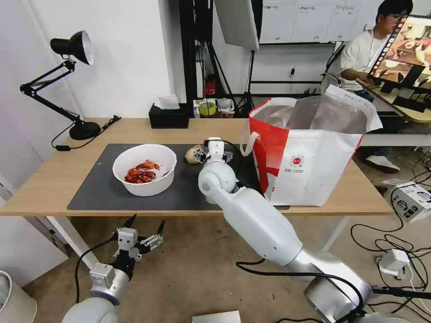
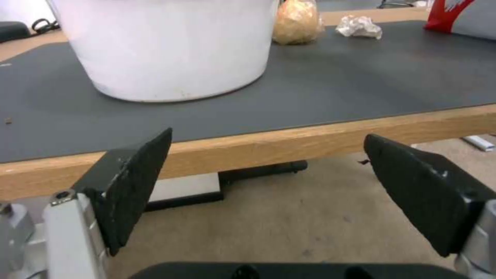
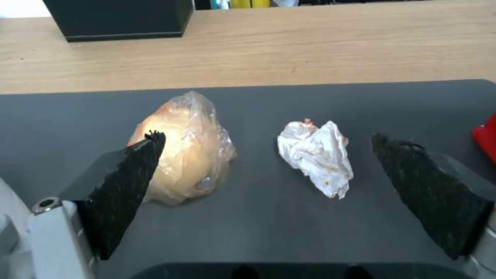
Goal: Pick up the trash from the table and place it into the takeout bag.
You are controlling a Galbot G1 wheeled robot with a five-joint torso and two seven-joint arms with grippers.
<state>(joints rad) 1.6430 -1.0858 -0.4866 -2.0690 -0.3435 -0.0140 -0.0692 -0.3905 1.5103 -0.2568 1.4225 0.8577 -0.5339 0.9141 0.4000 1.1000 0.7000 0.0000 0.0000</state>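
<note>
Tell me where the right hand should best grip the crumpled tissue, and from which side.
Probably across its bunched middle, coming down from above. The tissue lies loose and low on the mat, with the wrapped ball close beside it, so a side approach might knock the ball. The right hand is open, and the tissue lies between its fingers.

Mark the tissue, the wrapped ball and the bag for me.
Tissue (image 3: 316,157): right wrist view, middle of the crumpled wad.
Wrapped ball (image 3: 188,151): right wrist view, its plastic-covered side, beside the tool's finger.
Bag (image 1: 310,172): head view, white front panel near the logo.
</note>
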